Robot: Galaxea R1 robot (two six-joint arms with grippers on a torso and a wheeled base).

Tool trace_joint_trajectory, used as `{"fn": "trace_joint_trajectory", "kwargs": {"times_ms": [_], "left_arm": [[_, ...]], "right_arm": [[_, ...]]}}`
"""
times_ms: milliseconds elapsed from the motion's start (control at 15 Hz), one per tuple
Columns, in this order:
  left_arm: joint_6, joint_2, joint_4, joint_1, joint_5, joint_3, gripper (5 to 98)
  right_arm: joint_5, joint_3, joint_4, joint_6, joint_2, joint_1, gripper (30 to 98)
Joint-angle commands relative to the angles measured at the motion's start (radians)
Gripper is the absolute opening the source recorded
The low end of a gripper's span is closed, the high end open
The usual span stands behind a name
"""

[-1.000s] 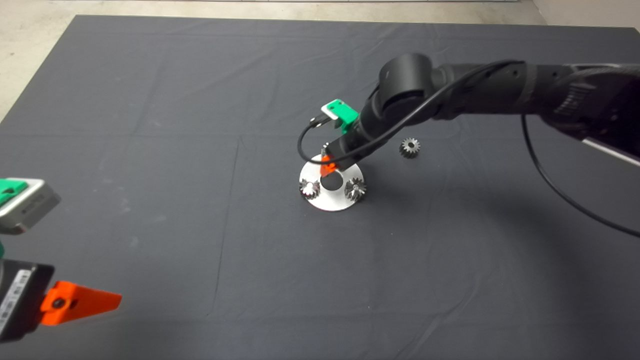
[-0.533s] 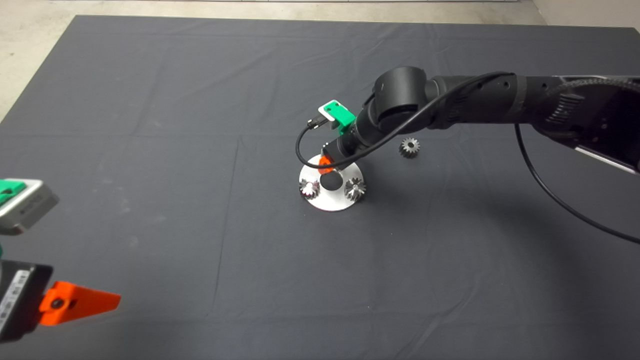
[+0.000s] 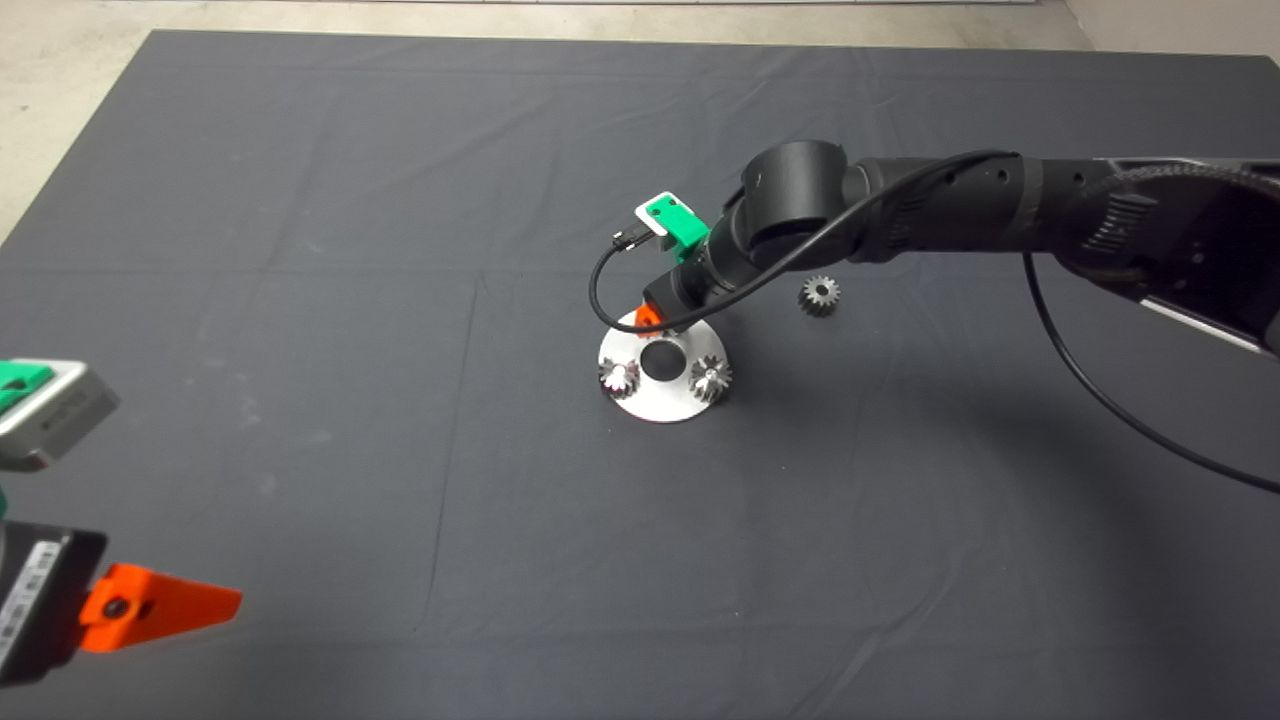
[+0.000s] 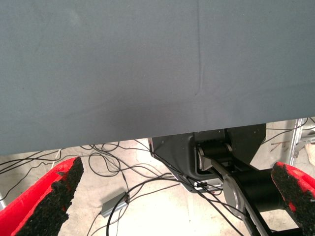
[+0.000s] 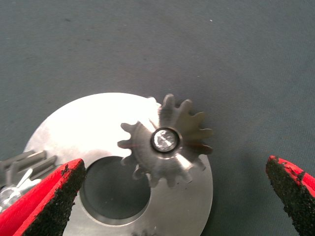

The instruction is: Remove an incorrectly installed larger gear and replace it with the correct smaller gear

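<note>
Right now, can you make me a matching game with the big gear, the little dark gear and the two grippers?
Things:
1. larger gear
2. smaller gear
3. right gripper
4. left gripper

Places:
A. alone on the mat, off the round plate
B. parked at the head view's lower left edge, jaws open
C. on the round plate, beside its hole
D. over the round plate, jaws open

Pairs: 1-C, 2-A, 3-D, 4-B
</note>
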Motion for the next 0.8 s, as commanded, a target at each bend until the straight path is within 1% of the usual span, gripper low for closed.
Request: {"fn": "trace_joint_trajectory", "kwargs": {"times_ms": [0, 267, 400, 600, 667, 733], "left_arm": [[0.0, 0.0, -0.013, 0.001, 0.003, 0.016, 98.2], [0.0, 0.0, -0.013, 0.005, 0.003, 0.016, 98.3], [0.0, 0.0, -0.013, 0.006, 0.003, 0.016, 98.3], [-0.001, 0.0, -0.013, 0.008, 0.003, 0.016, 98.3], [-0.001, 0.0, -0.013, 0.008, 0.003, 0.016, 98.3], [-0.001, 0.0, -0.013, 0.008, 0.003, 0.016, 98.3]], "right_arm": [[0.0, -0.005, -0.066, 0.023, 0.006, 0.004, 96.9], [0.005, -0.012, -0.072, 0.023, 0.007, -0.004, 96.9], [0.027, -0.02, -0.072, 0.022, 0.007, -0.012, 96.1], [0.04, -0.045, -0.072, 0.022, 0.019, -0.022, 95.1], [0.042, -0.047, -0.072, 0.025, 0.021, -0.024, 91.3], [0.042, -0.047, -0.073, 0.039, 0.025, -0.024, 89.9]]}}
